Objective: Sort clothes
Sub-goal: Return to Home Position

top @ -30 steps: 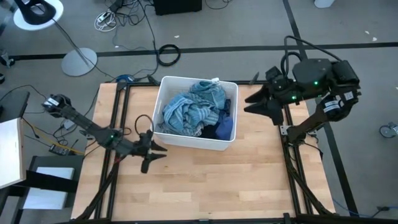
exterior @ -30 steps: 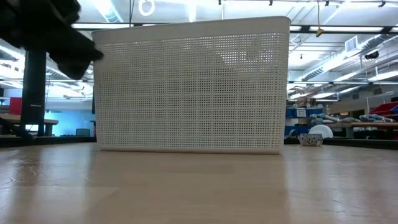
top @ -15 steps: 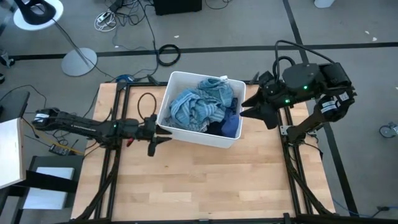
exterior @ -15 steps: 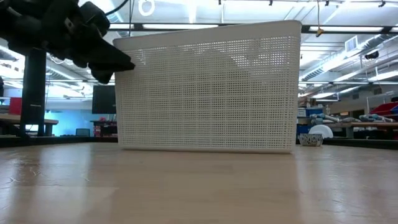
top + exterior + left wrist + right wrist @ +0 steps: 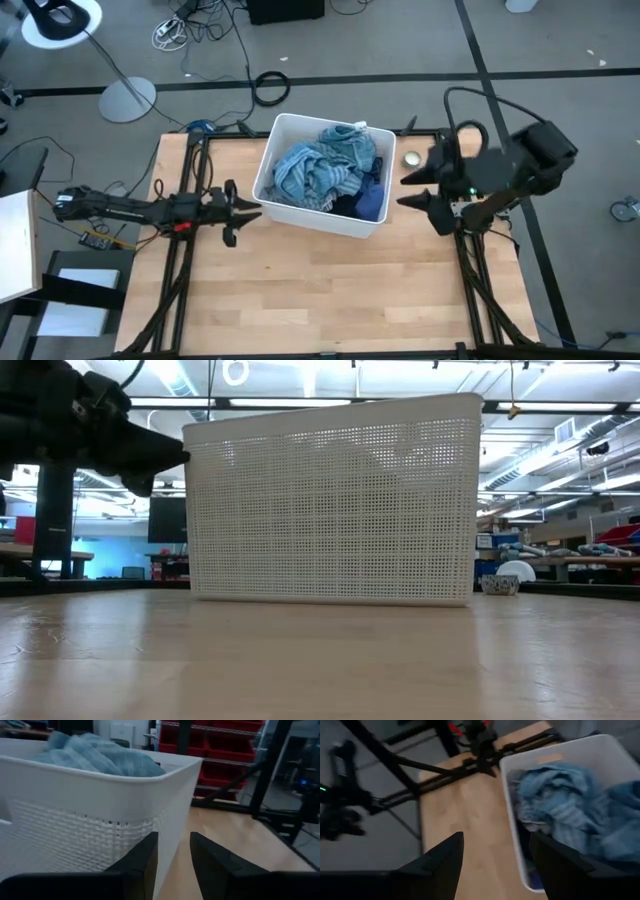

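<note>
The clothes point(image 5: 320, 170) lie piled in a white perforated bin point(image 5: 300, 222) at the table's far middle: light-blue and turquoise fabric on top, a navy piece point(image 5: 365, 203) at the right end. They also show in the left wrist view point(image 5: 100, 755) and the right wrist view point(image 5: 570, 805). My left gripper point(image 5: 245, 211) is level, slightly open and empty at the bin's left corner point(image 5: 175, 805). It shows at the bin's left edge in the low view point(image 5: 165, 455). My right gripper point(image 5: 412, 190) is open and empty, just right of the bin. My left gripper's fingertips point(image 5: 150, 845) point level from the table's left at the bin's left corner point(image 5: 172, 820). I cannot tell whether they touch the wall.
A small pale round object point(image 5: 411, 158) lies on the table right of the bin, beside my right gripper. Bare wooden tabletop point(image 5: 320, 290) stretches from the bin to the near edge. Dark frame rails point(image 5: 190, 280) run along both table sides.
My left gripper swung in against the bin's left end. The bin slid a little toward the table's right edge and turned about, then stayed put. The left gripper has since drawn back toward the left edge. My right gripper has moved toward the near edge.
</note>
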You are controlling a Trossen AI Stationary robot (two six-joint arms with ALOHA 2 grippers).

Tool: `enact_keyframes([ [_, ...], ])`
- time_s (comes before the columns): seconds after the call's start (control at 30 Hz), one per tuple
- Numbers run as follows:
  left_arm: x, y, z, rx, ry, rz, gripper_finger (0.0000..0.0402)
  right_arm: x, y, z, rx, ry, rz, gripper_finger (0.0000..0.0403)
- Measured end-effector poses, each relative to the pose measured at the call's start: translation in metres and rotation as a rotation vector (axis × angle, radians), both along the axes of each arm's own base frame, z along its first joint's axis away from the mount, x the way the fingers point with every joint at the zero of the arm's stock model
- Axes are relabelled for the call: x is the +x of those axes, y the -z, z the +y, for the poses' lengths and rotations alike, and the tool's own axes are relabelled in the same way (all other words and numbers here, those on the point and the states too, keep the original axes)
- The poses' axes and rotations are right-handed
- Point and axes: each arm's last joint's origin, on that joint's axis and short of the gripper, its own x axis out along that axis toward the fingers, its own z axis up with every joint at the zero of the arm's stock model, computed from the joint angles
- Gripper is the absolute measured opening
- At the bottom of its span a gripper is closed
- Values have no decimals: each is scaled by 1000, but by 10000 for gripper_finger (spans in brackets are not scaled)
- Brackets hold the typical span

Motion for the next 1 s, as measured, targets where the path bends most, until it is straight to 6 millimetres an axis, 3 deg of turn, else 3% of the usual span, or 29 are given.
enact_keyframes([
  [0.2, -8, -9, 4, 50, -58, -82, 121, -22, 14, 19, -110, 92, 22, 230],
  [0.43, -14, -11, 6, 62, -76, -100, 121, -56, 40, 22, -89, 145, -17, 230],
  [0.7, -15, -12, 6, 87, -77, -110, 121, -74, 107, 21, -6, 93, -95, 230],
  [1.0, -15, -12, 6, 87, -75, -110, 121, -82, 199, 5, 150, -86, -320, 230],
])
